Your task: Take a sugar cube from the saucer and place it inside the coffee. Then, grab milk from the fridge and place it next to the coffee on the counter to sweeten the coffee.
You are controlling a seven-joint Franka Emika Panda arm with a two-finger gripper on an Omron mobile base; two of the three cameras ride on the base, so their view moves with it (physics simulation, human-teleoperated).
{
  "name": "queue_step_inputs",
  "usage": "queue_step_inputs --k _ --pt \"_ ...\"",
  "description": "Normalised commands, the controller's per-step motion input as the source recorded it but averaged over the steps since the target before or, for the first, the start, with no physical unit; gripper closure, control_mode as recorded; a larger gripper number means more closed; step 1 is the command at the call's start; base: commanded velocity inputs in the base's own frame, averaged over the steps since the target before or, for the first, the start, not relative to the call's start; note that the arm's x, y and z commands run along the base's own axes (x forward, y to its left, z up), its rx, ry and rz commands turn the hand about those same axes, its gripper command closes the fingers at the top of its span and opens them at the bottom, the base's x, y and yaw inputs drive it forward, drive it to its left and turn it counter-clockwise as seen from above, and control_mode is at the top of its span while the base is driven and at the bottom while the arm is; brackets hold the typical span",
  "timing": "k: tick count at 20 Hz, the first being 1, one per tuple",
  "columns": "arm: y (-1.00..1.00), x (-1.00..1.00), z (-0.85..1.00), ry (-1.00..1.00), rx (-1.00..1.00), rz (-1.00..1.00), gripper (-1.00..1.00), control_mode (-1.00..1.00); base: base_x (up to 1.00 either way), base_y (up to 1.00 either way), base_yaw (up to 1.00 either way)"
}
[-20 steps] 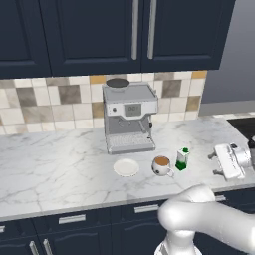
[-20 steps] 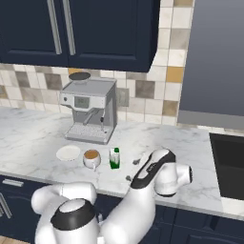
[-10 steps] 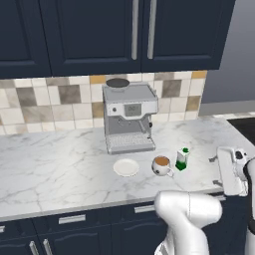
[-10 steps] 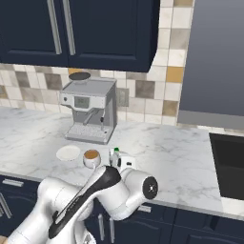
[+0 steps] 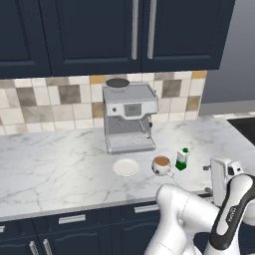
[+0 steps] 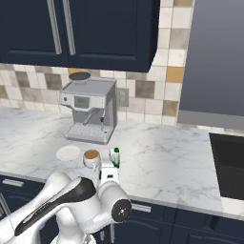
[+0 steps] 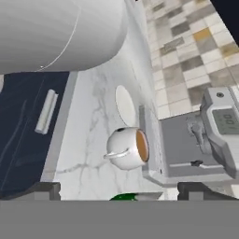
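Pincer (image 7: 119,190) wide open, holding nothing; milk (image 5: 182,159) just beside coffee (image 5: 161,165) on counter (image 5: 60,169), ahead of fingertips.

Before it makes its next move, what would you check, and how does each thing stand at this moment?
1. Milk upright on the counter, beside the coffee: ok.
2. Coffee upright, brown liquid inside: ok.
3. Saucer bare, no sugar cube on it: ok.
4. Sugar cube inside the coffee: cannot tell.
5. Gripper open, holding nothing: ok.
6. Espresso machine untouched behind the saucer: ok.
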Motion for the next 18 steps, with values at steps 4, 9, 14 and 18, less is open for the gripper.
queue_step_inputs --k 4,9,14,18 --pt "0.68 -0.16 0.47 -0.08 -0.20 0.06 -1.00 -1.00 0.00 0.00 0.00" --pt "0.99 -0.11 0.81 -0.23 -0.28 0.00 -1.00 -1.00 0.00 0.00 0.00" --pt "0.85 -0.04 0.70 -0.58 -0.15 -0.11 -1.00 -1.00 0.00 0.00 0.00" --pt "0.59 -0.09 0.32 -0.64 -0.06 -0.13 -1.00 -1.00 0.00 0.00 0.00"
